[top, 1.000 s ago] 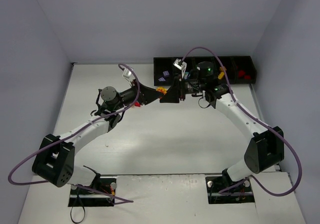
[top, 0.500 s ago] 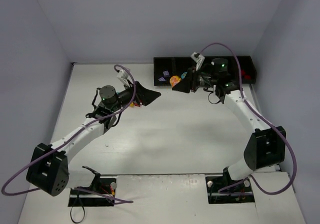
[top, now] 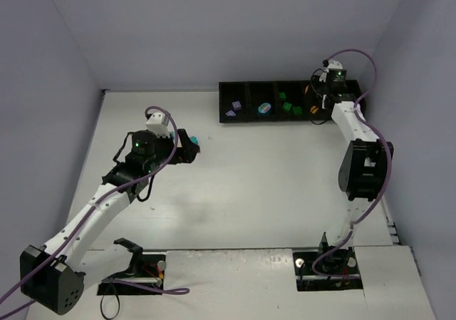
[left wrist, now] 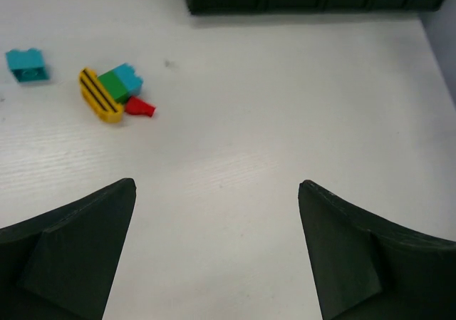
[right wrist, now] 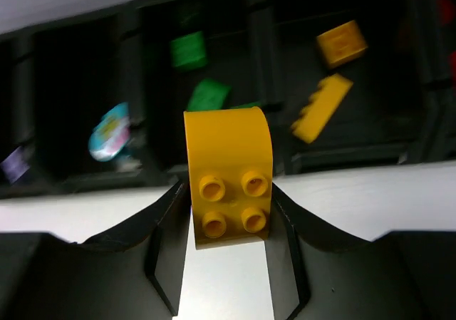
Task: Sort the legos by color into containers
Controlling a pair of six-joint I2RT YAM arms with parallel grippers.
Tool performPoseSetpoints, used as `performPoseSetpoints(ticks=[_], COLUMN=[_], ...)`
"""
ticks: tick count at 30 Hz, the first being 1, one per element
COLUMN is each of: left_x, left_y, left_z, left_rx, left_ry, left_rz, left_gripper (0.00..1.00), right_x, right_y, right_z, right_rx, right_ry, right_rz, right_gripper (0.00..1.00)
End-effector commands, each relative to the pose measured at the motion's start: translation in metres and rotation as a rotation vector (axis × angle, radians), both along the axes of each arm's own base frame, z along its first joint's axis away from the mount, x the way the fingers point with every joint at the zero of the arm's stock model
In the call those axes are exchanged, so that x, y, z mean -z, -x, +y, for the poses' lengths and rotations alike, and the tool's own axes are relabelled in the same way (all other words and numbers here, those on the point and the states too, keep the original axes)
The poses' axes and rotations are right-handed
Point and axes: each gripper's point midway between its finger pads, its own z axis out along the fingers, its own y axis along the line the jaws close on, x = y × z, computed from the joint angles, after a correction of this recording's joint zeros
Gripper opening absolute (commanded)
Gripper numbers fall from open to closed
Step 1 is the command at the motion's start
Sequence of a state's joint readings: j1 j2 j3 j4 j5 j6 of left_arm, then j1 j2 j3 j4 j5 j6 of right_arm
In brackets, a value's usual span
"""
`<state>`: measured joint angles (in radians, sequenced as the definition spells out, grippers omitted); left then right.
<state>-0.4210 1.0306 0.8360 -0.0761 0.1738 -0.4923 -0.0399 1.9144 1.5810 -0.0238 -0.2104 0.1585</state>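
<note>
A yellow rounded lego [right wrist: 228, 177] with studs is clamped in my right gripper [right wrist: 228, 192], which is shut on it just in front of the containers [right wrist: 135, 70], near the green and yellow bins. From above, the right gripper [top: 317, 103] hangs over the right part of the black containers [top: 226, 119]. The bins hold green legos [right wrist: 189, 51], yellow legos [right wrist: 342, 43], a teal round piece [right wrist: 109, 131] and a lilac one [right wrist: 14, 164]. My left gripper [left wrist: 216, 188] is open over bare table [top: 187, 149]. Ahead of it lie a teal lego [left wrist: 27, 65] and a yellow-striped, green, teal and red cluster [left wrist: 114, 95].
The white table [top: 256, 192] is walled in on three sides. The right arm [top: 363, 163] stretches along the right edge. The left arm [top: 100, 206] crosses the left half. A red piece [right wrist: 445, 6] shows in the far right bin.
The left gripper opened, let go of the yellow lego and drew back left. The right gripper carried that lego from mid-table to the right part of the containers.
</note>
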Motion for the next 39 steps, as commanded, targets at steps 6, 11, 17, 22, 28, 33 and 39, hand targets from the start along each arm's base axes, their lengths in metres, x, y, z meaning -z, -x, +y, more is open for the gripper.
performPoseSetpoints(ticks=[6, 11, 17, 22, 28, 33, 39], left_x=[0.022, 0.030, 0.039, 0.042, 0.044, 0.043, 0.044], left_y=[0.013, 0.015, 0.012, 0.011, 0.012, 0.008, -0.010], left_z=[0.035, 0.036, 0.033, 0.033, 0.041, 0.053, 0.056], left_rx=[-0.104, -0.100, -0.091, -0.090, -0.117, -0.184, -0.233], left_ry=[-0.133, -0.149, -0.162, -0.178, -0.210, -0.250, -0.272], left_rz=[0.063, 0.081, 0.117, 0.138, 0.157, 0.154, 0.160], left_gripper=[0.90, 0.90, 0.90, 0.90, 0.90, 0.90, 0.87], right_x=[-0.001, -0.003, 0.005, 0.006, -0.014, -0.048, -0.094], right_y=[-0.054, -0.066, -0.082, -0.092, -0.089, -0.065, -0.010], right_z=[-0.079, -0.086, -0.090, -0.089, -0.088, -0.074, -0.033], right_rx=[0.182, 0.163, 0.142, 0.136, 0.141, 0.121, 0.071], right_ry=[0.187, 0.206, 0.218, 0.202, 0.190, 0.126, -0.018], right_rz=[-0.039, -0.056, -0.062, -0.076, -0.105, -0.139, -0.182], right_gripper=[0.00, 0.00, 0.30, 0.56, 0.63, 0.64, 0.64])
